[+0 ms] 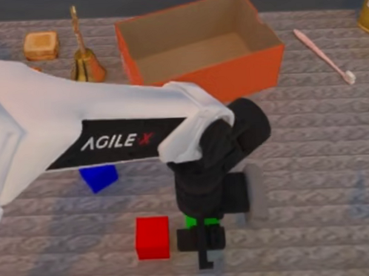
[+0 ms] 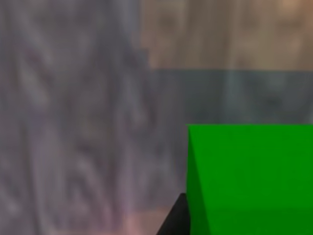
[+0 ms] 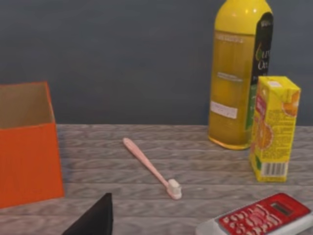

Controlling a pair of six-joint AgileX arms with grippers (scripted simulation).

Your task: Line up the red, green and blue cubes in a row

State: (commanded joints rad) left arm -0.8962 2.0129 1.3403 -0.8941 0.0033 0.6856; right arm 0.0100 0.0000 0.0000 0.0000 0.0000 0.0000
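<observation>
Green cube sits clamped in the left claw, red cube just beside it, blue cube farther off. Release crooked, and green could nudge red, skewing the row.

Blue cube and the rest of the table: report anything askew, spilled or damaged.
Only the blue cube stands out: it sits turned at an angle to the table's edges, partly under the left arm, while the red cube lies square. The left gripper is over the green cube. Nothing looks spilled or damaged.
</observation>
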